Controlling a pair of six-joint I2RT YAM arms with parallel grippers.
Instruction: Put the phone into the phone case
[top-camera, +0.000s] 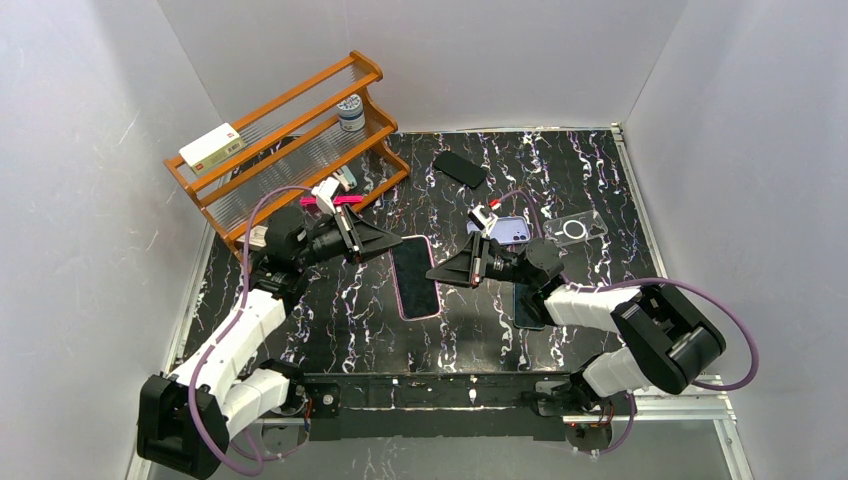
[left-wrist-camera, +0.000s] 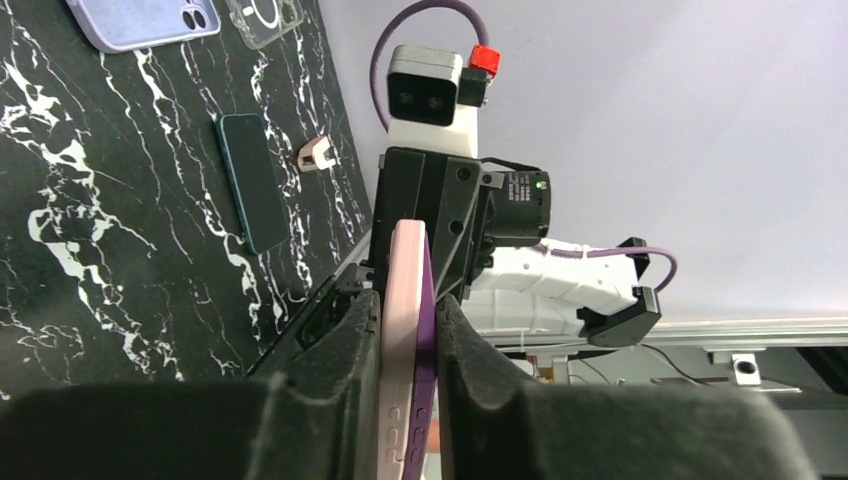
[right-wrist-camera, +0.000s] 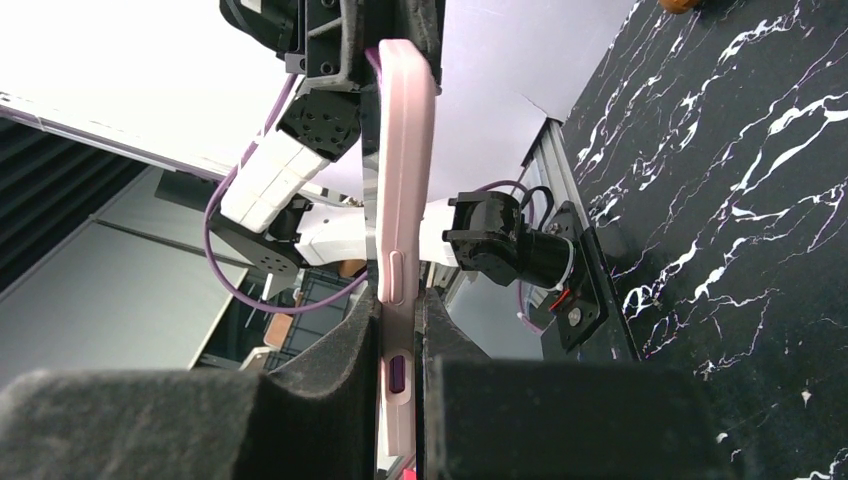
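Note:
The phone lies screen-up over the middle of the table, rimmed by a pink phone case. My left gripper is at its far-left corner and my right gripper is at its right edge. In the left wrist view, the left gripper is shut on the pink case and the phone's purple edge, which stands proud of the case. In the right wrist view, my right gripper is shut on the pink case. A purple side button shows through its cutout.
A wooden rack at the back left holds a box and a can. On the table lie a lavender case, a clear case, a black case and a dark blue phone. White walls enclose three sides.

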